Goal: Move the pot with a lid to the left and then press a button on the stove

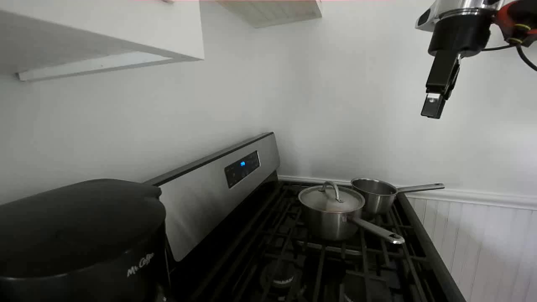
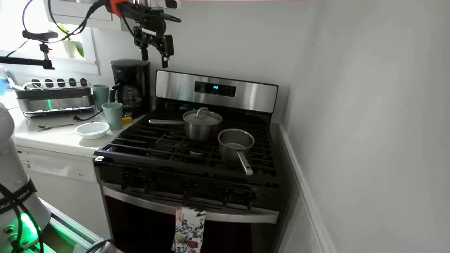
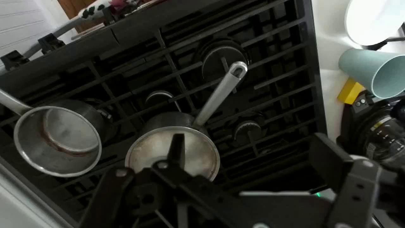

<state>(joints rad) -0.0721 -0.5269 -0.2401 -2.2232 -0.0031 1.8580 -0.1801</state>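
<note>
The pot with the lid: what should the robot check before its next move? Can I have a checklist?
1. Lid on the pot: ok, it sits on top.
2. Gripper open: ok, its jaws stand wide apart.
3. Gripper at the pot's handle: not ok, it hangs high, away from it.
4. Smaller saucepan apart from the pot: ok, the wrist view shows a gap between them.
5. Pot cool: cannot tell, pictures do not show heat.
6. Display on the stove lit: ok, it glows blue.

In an exterior view the upper-left gripper [image 2: 155,61] is black, the lower-left arm [image 2: 10,161] white with a lettered black band [image 2: 25,193].
</note>
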